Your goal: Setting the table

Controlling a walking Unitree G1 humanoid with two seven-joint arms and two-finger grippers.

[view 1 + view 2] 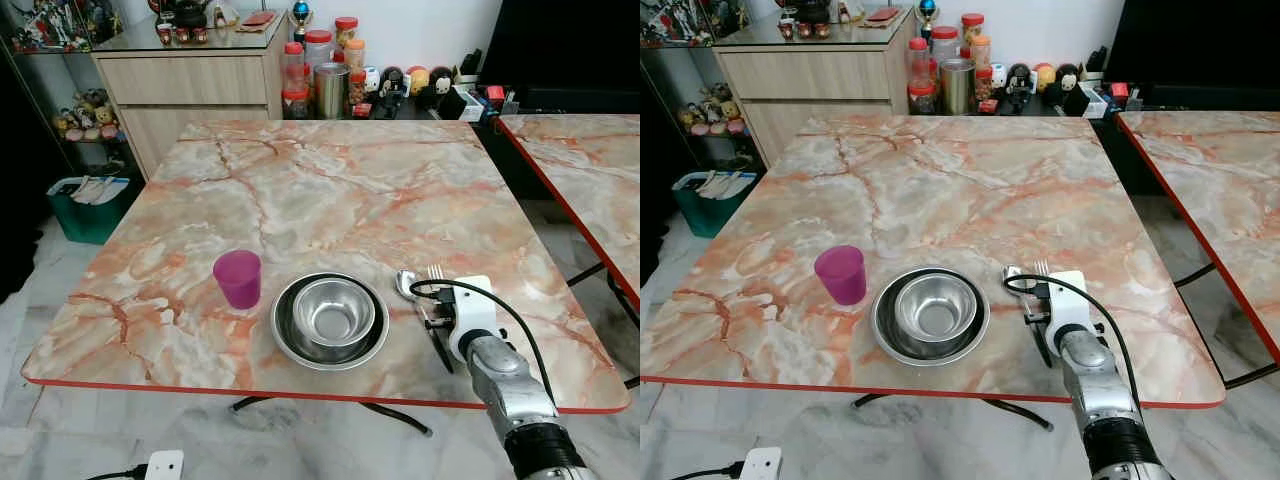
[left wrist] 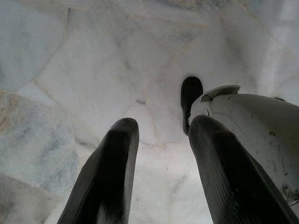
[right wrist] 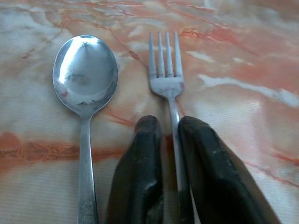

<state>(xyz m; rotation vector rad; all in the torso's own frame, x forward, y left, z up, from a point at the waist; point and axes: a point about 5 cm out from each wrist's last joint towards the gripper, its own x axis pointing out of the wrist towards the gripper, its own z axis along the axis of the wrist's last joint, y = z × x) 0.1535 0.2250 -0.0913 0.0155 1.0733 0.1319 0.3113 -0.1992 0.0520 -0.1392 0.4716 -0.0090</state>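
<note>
The fork (image 3: 167,77) lies on the marble table (image 1: 330,190) just right of the spoon (image 3: 85,74), parallel to it, tines pointing away from the robot. The right gripper's nearly closed fingers stand either side of its handle, not yet gripping it; the steel bowl (image 1: 333,312) sits just left of the spoon. The left gripper (image 2: 161,140) hangs spread over the floor.

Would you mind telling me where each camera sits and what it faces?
Left eye view: head, down at the marble table; right hand and arm show.
Right eye view: the same scene, with cup and nested bowls.
Left wrist view: along the left hand, down at the floor.
Right wrist view: along the right hand's fingers, around the fork, beside the spoon; eye views share them.
</note>
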